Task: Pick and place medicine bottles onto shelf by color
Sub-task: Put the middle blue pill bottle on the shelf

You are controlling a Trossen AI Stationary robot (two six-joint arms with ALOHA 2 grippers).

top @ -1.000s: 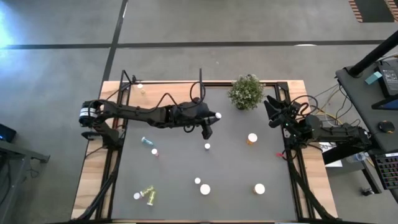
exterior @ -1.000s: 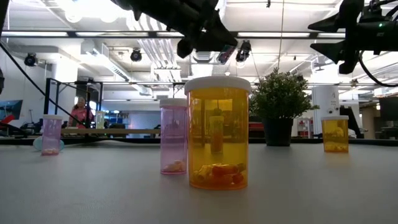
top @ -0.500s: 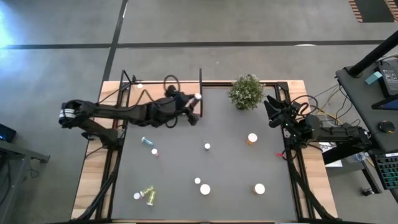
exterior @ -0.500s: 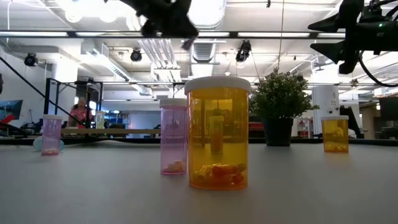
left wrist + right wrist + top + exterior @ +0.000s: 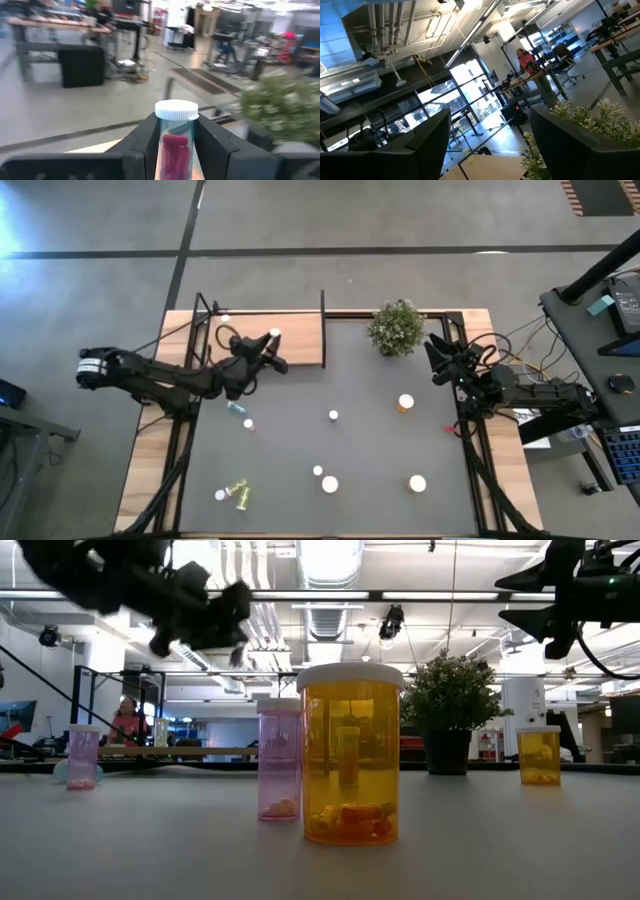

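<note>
My left gripper (image 5: 268,345) is shut on a small white-capped bottle (image 5: 274,333) with red pills inside, above the light-wood shelf (image 5: 300,348) at the table's far left. It also shows high up in the low view (image 5: 215,620). My right gripper (image 5: 436,352) is open and empty, raised at the table's right side beside the plant. One small bottle (image 5: 224,319) stands at the shelf's far left corner. Other bottles stand or lie on the grey tabletop: orange (image 5: 405,402), pink (image 5: 248,424), bluish (image 5: 236,407), yellow-green (image 5: 239,493). My left gripper pinches the bottle's body (image 5: 175,147) just below its white cap (image 5: 176,110) between its two fingers, one on each side. The fingers come roughly level from the table's left side. The bottle stands upright in the hold, lifted clear above the shelf.
A bushy potted plant (image 5: 396,327) stands at the far edge, right of the shelf. White-capped bottles stand at mid-table (image 5: 333,415) and near the front edge (image 5: 329,484) (image 5: 417,483). In the low view a large orange bottle (image 5: 351,753) and a pink one (image 5: 279,758) stand closest.
My left gripper has carried the bottle from mid-table toward the table's left and far edges, to above the shelf. It has stayed shut on the bottle, which stays upright. My right arm has kept still.
</note>
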